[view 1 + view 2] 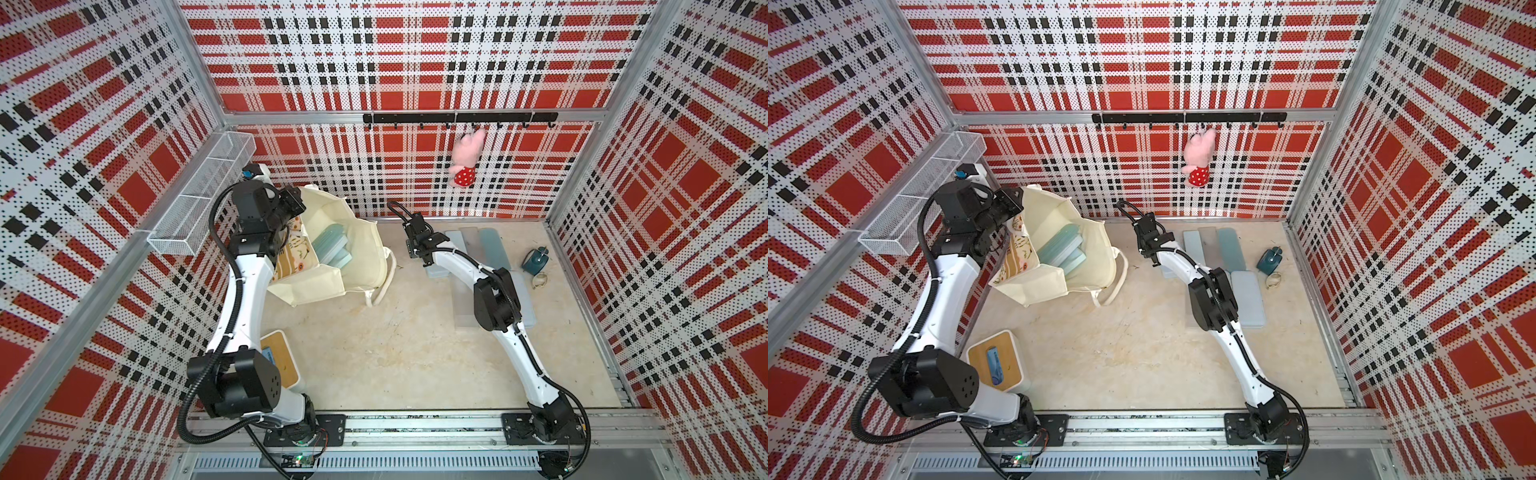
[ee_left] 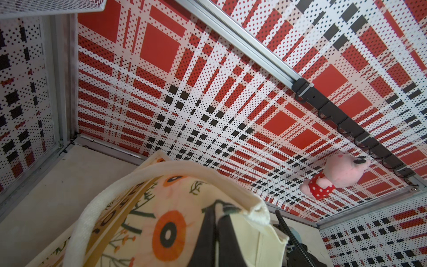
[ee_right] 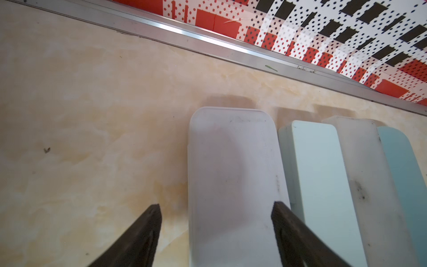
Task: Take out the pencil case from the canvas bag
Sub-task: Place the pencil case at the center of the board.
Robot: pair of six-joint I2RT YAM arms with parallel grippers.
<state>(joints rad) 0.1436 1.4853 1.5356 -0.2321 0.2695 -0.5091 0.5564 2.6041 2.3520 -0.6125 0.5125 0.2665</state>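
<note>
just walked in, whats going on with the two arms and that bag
The left gripper is clamped shut on the rim of the canvas bag, which stands with its mouth open. Several teal pencil cases are inside it. The right gripper is open and grips nothing. It is low over a pale pencil case that lies on the table beside a row of other cases.

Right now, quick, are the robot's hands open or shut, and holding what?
Left gripper: shut on the canvas bag rim.
Right gripper: open, holding nothing, over a white pencil case.
</note>
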